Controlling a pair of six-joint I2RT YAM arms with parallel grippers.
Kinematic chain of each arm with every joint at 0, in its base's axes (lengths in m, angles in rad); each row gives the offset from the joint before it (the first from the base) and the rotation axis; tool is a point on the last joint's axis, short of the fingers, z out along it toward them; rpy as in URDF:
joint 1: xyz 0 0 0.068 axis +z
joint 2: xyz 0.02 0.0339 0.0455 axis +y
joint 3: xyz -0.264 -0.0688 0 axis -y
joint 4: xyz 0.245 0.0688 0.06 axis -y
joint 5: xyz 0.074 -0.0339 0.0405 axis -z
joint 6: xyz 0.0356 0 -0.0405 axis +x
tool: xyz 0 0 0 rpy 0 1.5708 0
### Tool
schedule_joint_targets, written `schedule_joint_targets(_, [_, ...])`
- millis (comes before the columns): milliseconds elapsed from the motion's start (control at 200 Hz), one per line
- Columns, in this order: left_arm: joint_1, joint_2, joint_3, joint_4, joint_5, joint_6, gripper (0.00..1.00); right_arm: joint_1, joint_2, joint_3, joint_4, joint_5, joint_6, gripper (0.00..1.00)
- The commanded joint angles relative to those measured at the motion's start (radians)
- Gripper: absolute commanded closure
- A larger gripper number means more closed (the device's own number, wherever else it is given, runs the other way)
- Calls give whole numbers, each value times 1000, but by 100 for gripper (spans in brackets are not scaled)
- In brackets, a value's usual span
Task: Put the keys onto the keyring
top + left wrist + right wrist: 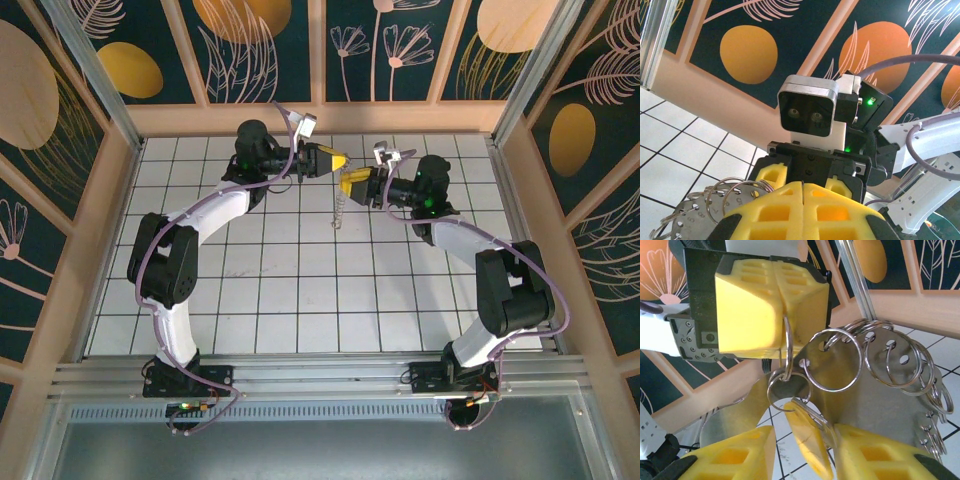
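Right hand (803, 450), at 6 o'clock, spread open astride the key (809, 439); left hand (780, 310), at 11 o'clock, clamped shut on the keyring (788, 350); threading step, next likely needing a firm pinch.

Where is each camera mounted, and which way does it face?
Top: above and behind the bases, looking down on the table; both arms show, left claw facing right claw.
Left wrist: on the left arm, facing the right arm's wrist; own shut yellow fingers at bottom.
Right wrist: faces the left claw pinching a ring; its own fingers flank the key.
Both wrist views share the bunch of rings.
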Motion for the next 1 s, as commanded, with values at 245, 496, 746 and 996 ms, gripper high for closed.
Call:
schedule_joint_targets(245, [-8,-37,36,21,10,19,100,2,-10,7,46,-31,-15,99])
schedule_joint_targets(496, [-8,-44,30,17,4,28,100,-11,-42,-21,29,-3,-11,100])
schedule_joint_targets(746, [-7,-54,23,-13,0,64,100,-30,-81,-31,-42,45,-15,100])
schedule_joint_targets(996, [-8,-71,11,-52,-27,117,100,-29,-90,32,-191,51,-49,100])
